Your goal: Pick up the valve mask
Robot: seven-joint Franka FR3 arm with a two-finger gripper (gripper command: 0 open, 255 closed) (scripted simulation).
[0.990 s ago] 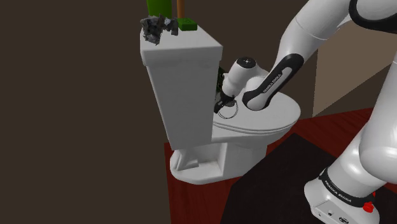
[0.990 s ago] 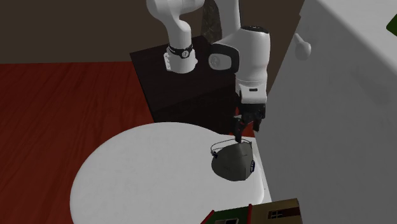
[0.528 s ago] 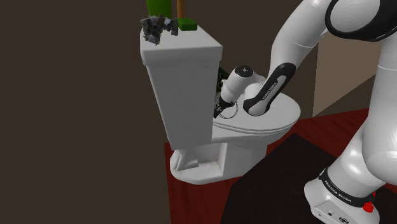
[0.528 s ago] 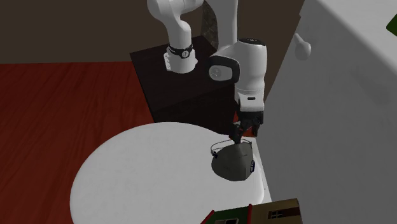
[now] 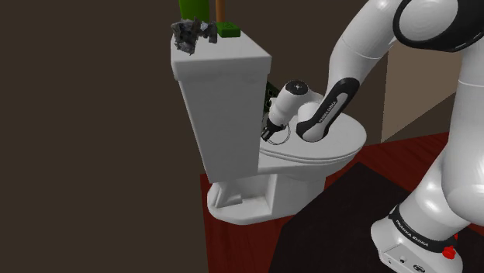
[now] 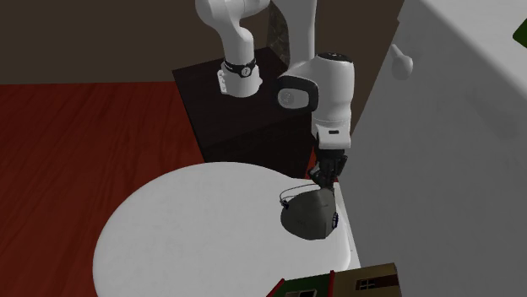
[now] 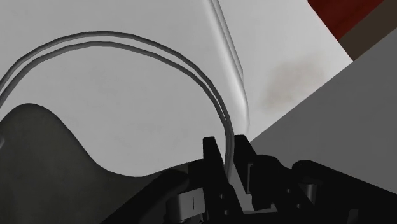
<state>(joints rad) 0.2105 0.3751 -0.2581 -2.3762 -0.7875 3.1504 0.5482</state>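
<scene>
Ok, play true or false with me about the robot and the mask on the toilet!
1. The valve mask lies on the closed toilet lid. True.
2. The mask is bright pink. False: it is dark grey.
3. The gripper is open around the mask's thin strap. True.
4. The mask hangs high in the air. False: it rests on the lid.
5. The top of the tank is bare. False: a crumpled grey thing and a green block sit there.

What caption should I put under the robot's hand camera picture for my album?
The claw stands open around the thin strap of a dark mask lying on a white toilet lid.
</scene>
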